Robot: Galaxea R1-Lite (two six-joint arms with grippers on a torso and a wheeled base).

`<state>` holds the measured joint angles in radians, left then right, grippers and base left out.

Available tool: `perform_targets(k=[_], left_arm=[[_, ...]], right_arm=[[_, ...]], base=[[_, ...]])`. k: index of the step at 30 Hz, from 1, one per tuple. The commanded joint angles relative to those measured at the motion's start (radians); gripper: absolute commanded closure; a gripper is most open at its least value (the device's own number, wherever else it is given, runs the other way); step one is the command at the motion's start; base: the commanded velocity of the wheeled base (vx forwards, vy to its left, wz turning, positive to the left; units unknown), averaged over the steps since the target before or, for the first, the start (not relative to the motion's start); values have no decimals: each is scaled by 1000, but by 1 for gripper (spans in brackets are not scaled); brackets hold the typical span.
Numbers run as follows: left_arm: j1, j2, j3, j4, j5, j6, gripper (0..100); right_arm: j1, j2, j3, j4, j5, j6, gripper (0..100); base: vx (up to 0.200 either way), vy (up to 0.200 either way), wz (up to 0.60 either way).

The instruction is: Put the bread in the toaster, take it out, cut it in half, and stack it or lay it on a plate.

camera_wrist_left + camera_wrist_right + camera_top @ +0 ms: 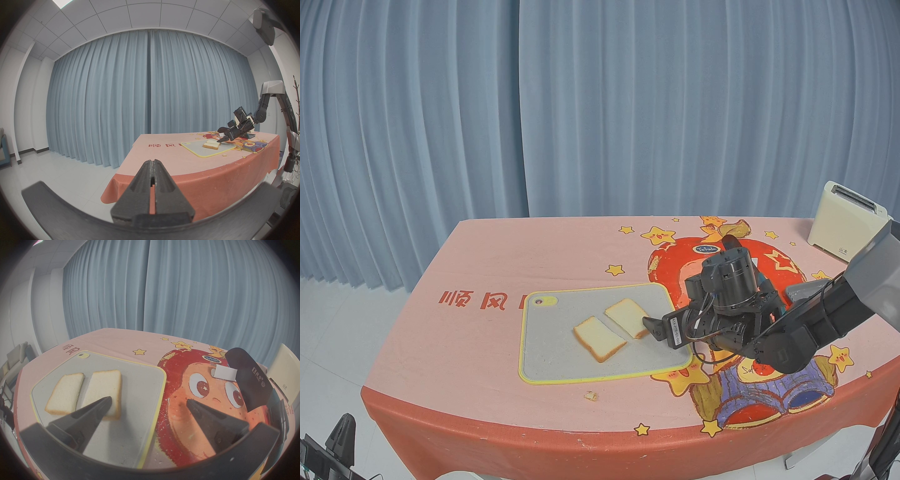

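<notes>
Counter (487,350) with the cutting board (550,356) mid-way along, toward its near edge; toaster (845,222) at the far right corner. The bread is already cut: two halves lie flat on the board, just beside each other with a thin gap, left half (599,338) and right half (627,317). My read is that the step in hand is picking up a half to stack it or plate it. The right end effector (148,401) is released, jaws wide, low over the board's right edge, with one finger overlapping the right half in the wrist view. The left end effector (152,164) is clenched on nothing, parked well off the counter's left edge. To do this well I'd take the right half first, straddle its short width, close softly since bread squashes, and lift straight up so the left half doesn't drag. Stacking on the left half looks the safer bet. Hard to make out: no plate I can confirm. A grey thing (803,290) behind the right arm is mostly covered, so I cannot tell what it is. The knife (250,377) shows its dark blade, handle hidden. The toaster slot's inside is unseen. A small crumb (590,395) sits by the counter's near edge.
</notes>
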<state>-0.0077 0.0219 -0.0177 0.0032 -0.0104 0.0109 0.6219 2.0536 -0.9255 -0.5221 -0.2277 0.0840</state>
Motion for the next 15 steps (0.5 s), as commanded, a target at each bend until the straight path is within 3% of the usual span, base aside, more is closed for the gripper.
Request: perform_targets(k=[1,15], left_arm=[[0,0,16,0,0,0,100],[0,0,16,0,0,0,100]], right_arm=[[1,0,1,1,1,0,100],[10,-9,7,-1,4,5,100]], base=[[0,0,0],[0,0,0]])
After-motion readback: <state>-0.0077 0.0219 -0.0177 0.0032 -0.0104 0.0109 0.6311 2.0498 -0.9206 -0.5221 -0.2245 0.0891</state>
